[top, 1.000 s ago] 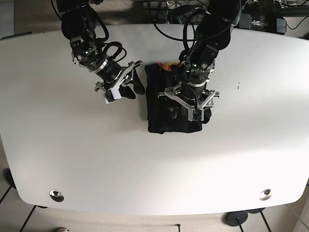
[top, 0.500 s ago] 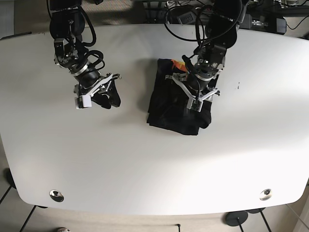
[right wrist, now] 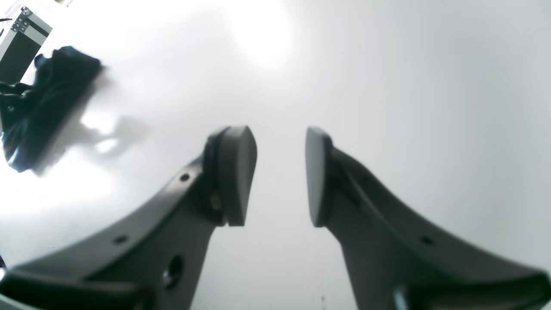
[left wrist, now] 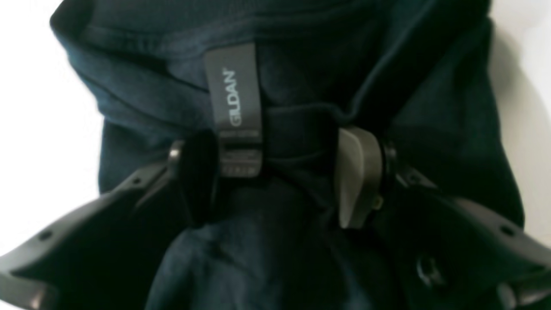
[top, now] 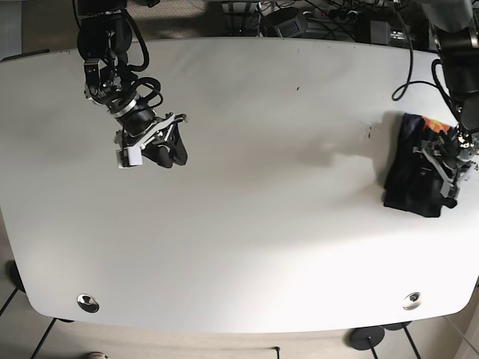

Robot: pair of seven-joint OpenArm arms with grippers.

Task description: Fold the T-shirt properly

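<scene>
Cloth like this folded black T-shirt [top: 415,179], held near the table's [top: 247,224] right edge, handles limp and light; left gripper [left wrist: 275,176] clenches its collar fold, right gripper [right wrist: 280,172] hangs released.

Folded black T-shirt [top: 410,179], carried as a compact, roughly rectangular bundle over the white table near its right edge in the base view, with a small patch of orange-red print showing at the far upper corner. In the left wrist view the fabric [left wrist: 275,64] is bunched into thick, dark, creased folds, and a grey neck label [left wrist: 234,107] printed "GILDAN" stands upright at the collar seam. In the right wrist view the shirt [right wrist: 43,103] appears only as a dark heap at far left.
</scene>
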